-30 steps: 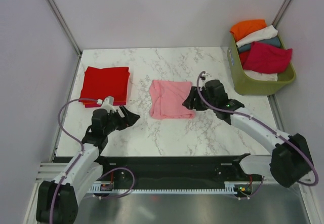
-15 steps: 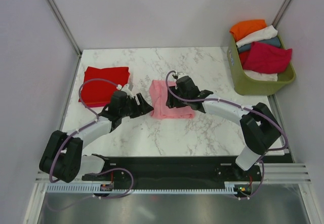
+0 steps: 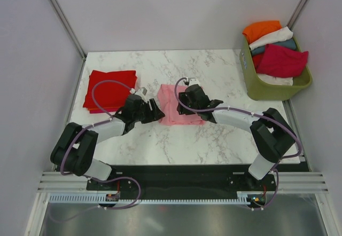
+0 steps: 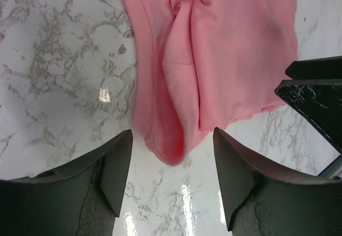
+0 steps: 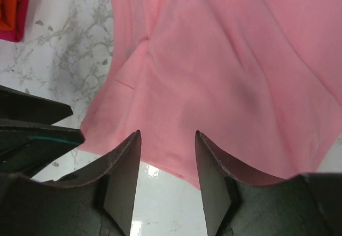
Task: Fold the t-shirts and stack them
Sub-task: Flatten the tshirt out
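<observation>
From above, you see the pale pink folded cloth t-shirt in the middle of the marble bench, roughly square, with no clear long axis. The left pincer is at its left edge and the right pincer is over it.

In the left wrist view, that pincer gapes wide and empty at a rumpled corner of the shirt.

In the right wrist view, your right pincer is spread and empty over the shirt's edge.

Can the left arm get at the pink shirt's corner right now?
Probably yes: the left gripper is open, a corner of the pink shirt lies between its fingers, and nothing blocks it.
</observation>
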You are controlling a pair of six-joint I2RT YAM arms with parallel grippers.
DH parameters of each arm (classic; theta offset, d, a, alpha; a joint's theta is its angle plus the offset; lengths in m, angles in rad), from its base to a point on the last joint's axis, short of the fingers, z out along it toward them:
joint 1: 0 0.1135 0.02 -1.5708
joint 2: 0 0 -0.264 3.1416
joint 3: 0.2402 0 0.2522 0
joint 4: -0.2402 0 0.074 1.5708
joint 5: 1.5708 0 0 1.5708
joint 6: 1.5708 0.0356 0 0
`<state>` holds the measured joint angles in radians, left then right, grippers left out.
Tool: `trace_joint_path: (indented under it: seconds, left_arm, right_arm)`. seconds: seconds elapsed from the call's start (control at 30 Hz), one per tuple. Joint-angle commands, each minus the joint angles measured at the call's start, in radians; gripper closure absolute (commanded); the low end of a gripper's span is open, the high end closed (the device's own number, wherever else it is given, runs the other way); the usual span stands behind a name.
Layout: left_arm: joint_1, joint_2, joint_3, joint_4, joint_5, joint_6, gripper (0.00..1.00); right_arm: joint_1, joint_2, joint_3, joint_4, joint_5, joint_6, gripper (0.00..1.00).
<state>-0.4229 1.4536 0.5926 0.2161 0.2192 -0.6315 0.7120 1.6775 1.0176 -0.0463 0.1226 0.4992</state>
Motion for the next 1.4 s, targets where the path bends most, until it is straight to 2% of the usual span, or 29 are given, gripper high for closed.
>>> trace_joint_path:
  seconds: [0.0,0.2,0.5,0.57,0.6,0.63,0.7,0.73,0.77,0.87,0.97,1.0,1.07,1.23,1.37]
  left_arm:
    - [-0.013,0.016,0.036,0.043,-0.003,0.050,0.32]
    - [-0.016,0.039,0.041,0.037,0.009,0.053,0.33]
    - [-0.022,0.103,0.082,0.000,0.029,0.053,0.45]
    - [-0.024,0.120,0.088,-0.003,0.040,0.056,0.54]
    - [-0.024,0.126,0.096,-0.006,0.048,0.061,0.66]
    - [-0.024,0.137,0.099,-0.011,0.054,0.061,0.75]
    - [-0.024,0.148,0.114,-0.030,0.057,0.069,0.90]
    - [-0.024,0.146,0.118,-0.035,0.054,0.069,0.98]
    - [-0.024,0.143,0.118,-0.038,0.048,0.069,0.98]
    - [-0.022,0.111,0.110,-0.050,0.013,0.069,0.98]
    - [-0.020,0.073,0.089,-0.057,-0.037,0.064,0.98]
    - [-0.019,0.064,0.084,-0.058,-0.053,0.062,0.98]
    - [-0.019,0.033,0.070,-0.058,-0.076,0.062,0.98]
    - [-0.016,-0.041,0.035,-0.064,-0.148,0.052,0.98]
    - [-0.013,-0.123,-0.013,-0.070,-0.245,0.039,0.98]
  right_arm:
    - [0.015,0.016,0.007,0.092,-0.080,-0.018,0.47]
    - [0.047,0.090,0.033,0.117,-0.181,-0.040,0.45]
    - [0.069,0.162,0.061,0.085,-0.156,-0.045,0.50]
    - [0.073,0.185,0.075,0.080,-0.164,-0.045,0.60]
    - [0.073,0.189,0.076,0.077,-0.161,-0.047,0.64]
    - [0.073,0.191,0.078,0.074,-0.158,-0.045,0.75]
    - [0.073,0.177,0.075,0.071,-0.138,-0.045,0.86]
    - [0.073,0.163,0.067,0.077,-0.129,-0.048,0.94]
    - [0.073,0.125,0.046,0.091,-0.103,-0.048,0.99]
    - [0.069,0.010,-0.011,0.111,0.020,-0.056,1.00]
    - [0.050,-0.132,-0.103,0.138,0.211,-0.038,1.00]
    - [0.041,-0.166,-0.128,0.141,0.312,-0.003,1.00]
    - [0.003,-0.251,-0.200,0.135,0.420,0.053,1.00]
    - [-0.132,-0.383,-0.350,-0.079,0.782,0.523,1.00]
    - [-0.158,-0.470,-0.395,-0.079,0.772,0.532,1.00]
